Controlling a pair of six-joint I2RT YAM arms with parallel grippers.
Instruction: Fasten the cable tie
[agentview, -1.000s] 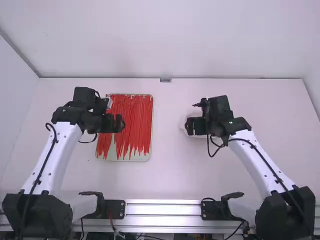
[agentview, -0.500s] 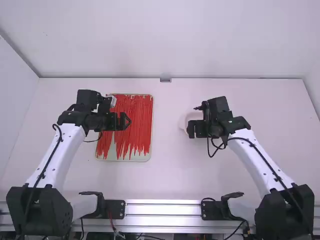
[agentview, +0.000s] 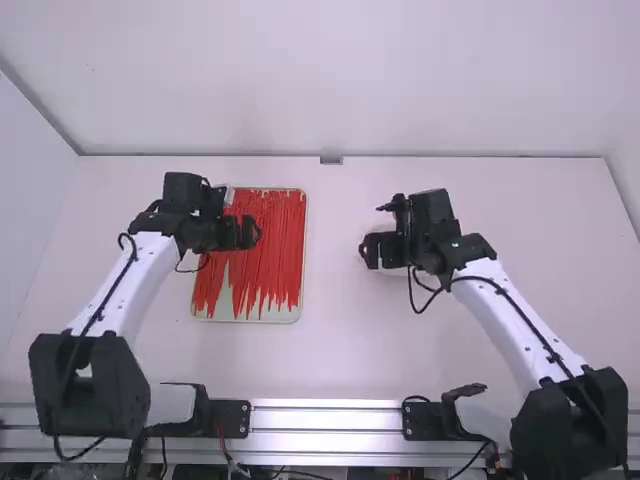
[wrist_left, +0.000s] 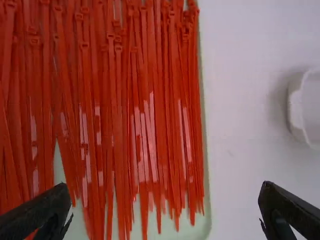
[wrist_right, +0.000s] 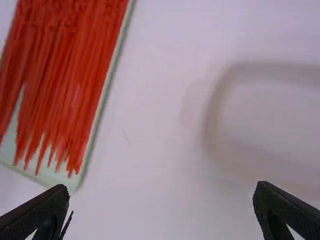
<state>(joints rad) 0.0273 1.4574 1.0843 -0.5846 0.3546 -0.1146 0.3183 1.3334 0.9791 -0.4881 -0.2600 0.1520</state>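
A dense layer of red cable ties (agentview: 265, 245) lies on a pale tray (agentview: 250, 317) on the left half of the table. My left gripper (agentview: 243, 233) hovers over the tray's far left part, open, with nothing between its fingers. In the left wrist view the ties (wrist_left: 125, 125) fan out above the wide-spread left gripper (wrist_left: 164, 189). My right gripper (agentview: 370, 250) is over a small white object right of the tray, open and empty. The right wrist view has the ties (wrist_right: 65, 75) and the tray's edge (wrist_right: 50, 175) off to one side of the right gripper (wrist_right: 161, 188).
A small white rounded object (wrist_left: 306, 115) sits on the table right of the tray, under my right gripper; it is a blurred pale shape (wrist_right: 265, 115) in the right wrist view. The table's back wall and side walls bound the workspace.
My left gripper has shifted a little toward the far side over the tray, and its wrist has turned. My right gripper has moved slightly left, toward the tray.
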